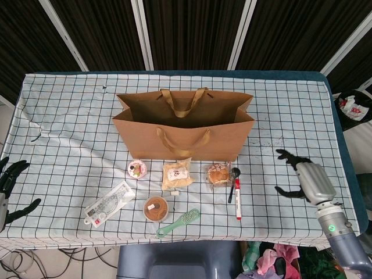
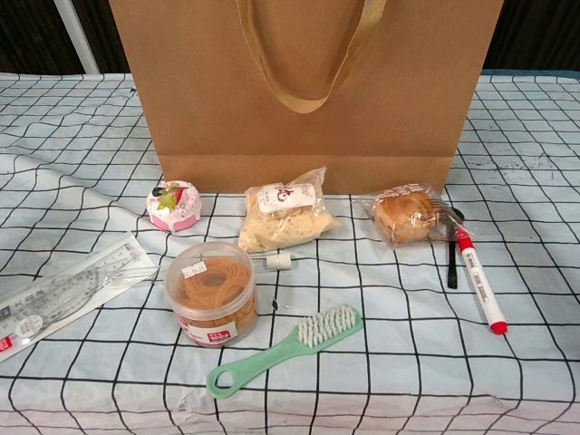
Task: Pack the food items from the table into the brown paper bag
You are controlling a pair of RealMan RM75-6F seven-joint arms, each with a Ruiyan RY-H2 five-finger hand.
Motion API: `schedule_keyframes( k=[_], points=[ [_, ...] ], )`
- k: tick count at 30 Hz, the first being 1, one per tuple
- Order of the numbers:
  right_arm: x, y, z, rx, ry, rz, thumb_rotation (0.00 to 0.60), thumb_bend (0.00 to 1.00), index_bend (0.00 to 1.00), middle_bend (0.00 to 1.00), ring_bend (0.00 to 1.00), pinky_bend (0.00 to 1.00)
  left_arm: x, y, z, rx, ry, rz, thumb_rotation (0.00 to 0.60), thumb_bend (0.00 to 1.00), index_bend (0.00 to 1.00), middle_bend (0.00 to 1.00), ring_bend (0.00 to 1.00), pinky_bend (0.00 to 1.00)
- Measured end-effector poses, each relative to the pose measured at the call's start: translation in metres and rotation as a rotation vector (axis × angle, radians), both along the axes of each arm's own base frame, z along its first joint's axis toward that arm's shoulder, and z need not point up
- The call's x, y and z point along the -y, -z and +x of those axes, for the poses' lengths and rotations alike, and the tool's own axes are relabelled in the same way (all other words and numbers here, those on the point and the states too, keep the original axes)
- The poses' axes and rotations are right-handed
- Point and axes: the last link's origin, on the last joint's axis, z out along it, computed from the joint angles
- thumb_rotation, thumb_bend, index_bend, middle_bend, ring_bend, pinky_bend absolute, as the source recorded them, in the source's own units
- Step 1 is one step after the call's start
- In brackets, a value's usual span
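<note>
A brown paper bag (image 1: 183, 132) is standing upright and open-mouthed at mid-table, as a wrapped bun (image 1: 219, 174), a clear packet of crumbly snack (image 1: 176, 174) and a small pink-wrapped sweet (image 1: 137, 169) are lying in a row just in front of it. The right hand (image 1: 305, 182) is hovering well to the bag's right, fingers apart and holding nothing; the left hand (image 1: 10, 192) is hanging off the table's left edge, fingers spread, likewise holding nothing
</note>
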Motion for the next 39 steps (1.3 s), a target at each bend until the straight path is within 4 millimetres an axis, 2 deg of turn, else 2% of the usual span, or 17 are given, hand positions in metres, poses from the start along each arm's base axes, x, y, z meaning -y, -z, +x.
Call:
schedule_keyframes(
  k=[3, 8, 13, 21, 30, 39],
  points=[
    [-0.006, 0.022, 0.001, 0.009, -0.007, 0.099, 0.6, 0.16, 0.15, 0.25, 0.28, 0.26, 0.0, -0.001, 0.0, 0.006, -0.004, 0.001, 0.6, 0.1, 0.17, 0.17, 0.02, 0.05],
    [-0.002, 0.053, 0.007, -0.033, -0.061, 0.186, 0.6, 0.16, 0.15, 0.24, 0.28, 0.26, -0.001, -0.002, -0.001, 0.012, -0.007, 0.001, 0.6, 0.1, 0.17, 0.17, 0.02, 0.05],
    [0.01, 0.085, 0.019, -0.088, -0.146, 0.196, 0.6, 0.16, 0.15, 0.19, 0.22, 0.26, -0.001, -0.004, -0.002, 0.013, -0.01, -0.002, 0.6, 0.1, 0.16, 0.16, 0.02, 0.05],
    [0.036, 0.126, 0.041, -0.212, -0.258, 0.156, 0.6, 0.16, 0.15, 0.18, 0.21, 0.25, -0.002, -0.005, -0.005, 0.003, -0.03, -0.015, 0.6, 0.1, 0.16, 0.15, 0.02, 0.05],
    [0.056, 0.154, 0.056, -0.274, -0.283, 0.183, 0.6, 0.16, 0.15, 0.18, 0.21, 0.24, -0.002, -0.004, -0.008, -0.032, -0.107, -0.042, 0.6, 0.1, 0.15, 0.14, 0.02, 0.05],
    [0.065, 0.169, 0.055, -0.311, -0.269, 0.214, 0.6, 0.16, 0.15, 0.18, 0.21, 0.24, -0.003, -0.004, -0.01, -0.052, -0.155, -0.065, 0.6, 0.1, 0.14, 0.14, 0.02, 0.05]
  ],
)
